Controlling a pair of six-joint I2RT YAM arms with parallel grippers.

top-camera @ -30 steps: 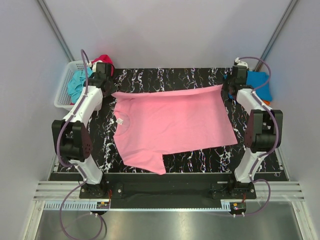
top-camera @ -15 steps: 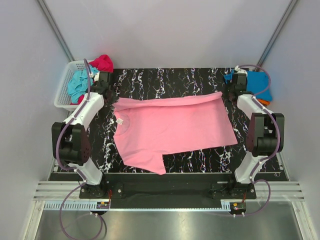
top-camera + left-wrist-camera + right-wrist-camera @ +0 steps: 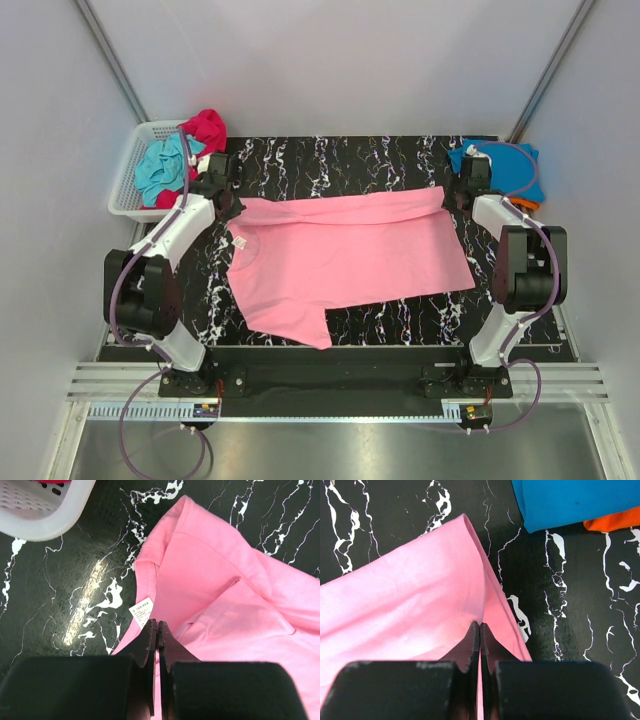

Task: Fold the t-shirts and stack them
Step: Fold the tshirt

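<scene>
— Over the table [image 3: 330, 155], seen from above, the pink shirt [image 3: 340, 260] is spread flat. Its far edge is turned over and gripped at the ends by the left gripper [image 3: 226, 203] and right gripper [image 3: 453, 195].
— How should the fold be carried?
— At the left wrist, the jaws are clamped on cloth beside the label [image 3: 142, 611]. At the right wrist, they are pinched on the hem corner. Both ends should be drawn nearer evenly, so that a straight crease is laid.
</scene>
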